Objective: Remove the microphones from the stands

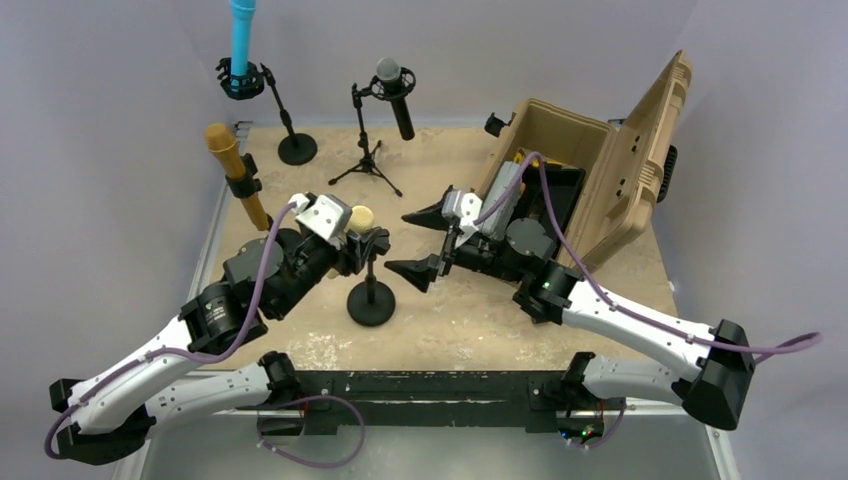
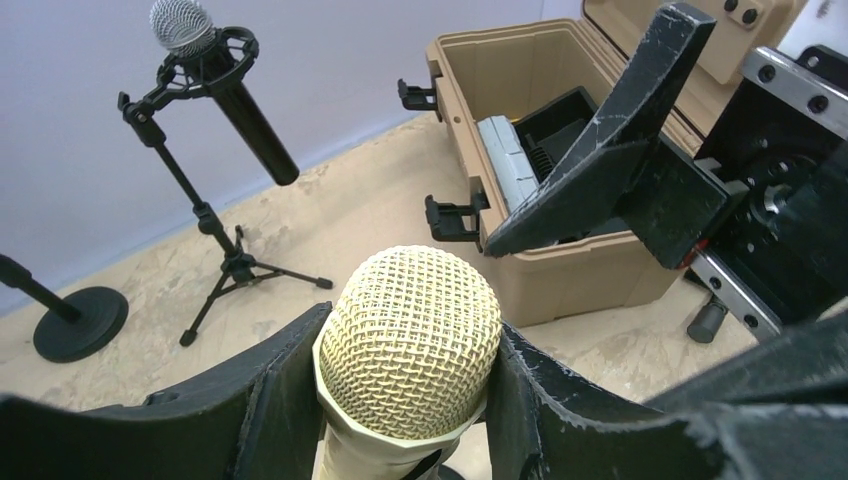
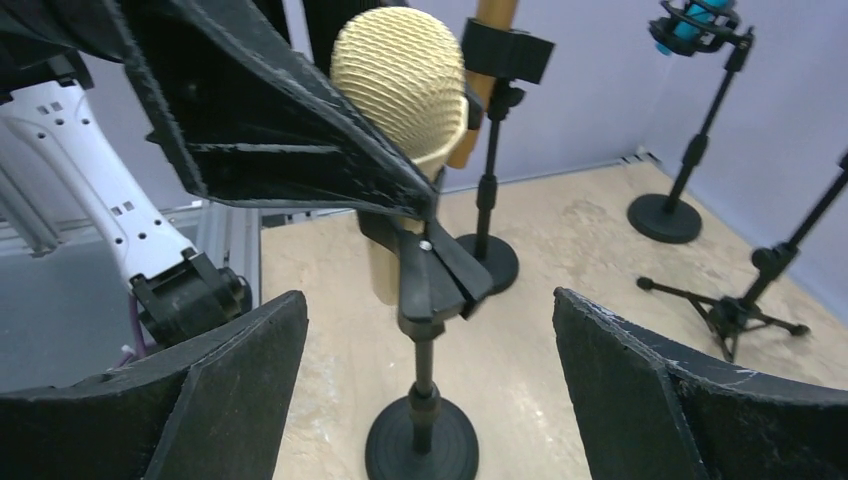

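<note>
Pinching gold microphone (image 2: 410,335) with left tool (image 1: 352,230) for lift-out; poising right tool (image 1: 424,243) wide open, empty, seemingly to brace stand (image 3: 422,410).

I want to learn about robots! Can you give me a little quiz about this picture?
1. True or false: the tan case has its lid open.
2. Which one is closed around the cream microphone? A) left gripper B) right gripper
3. How many microphones sit on stands?
Key: 1 true; 2 A; 3 four.
</note>
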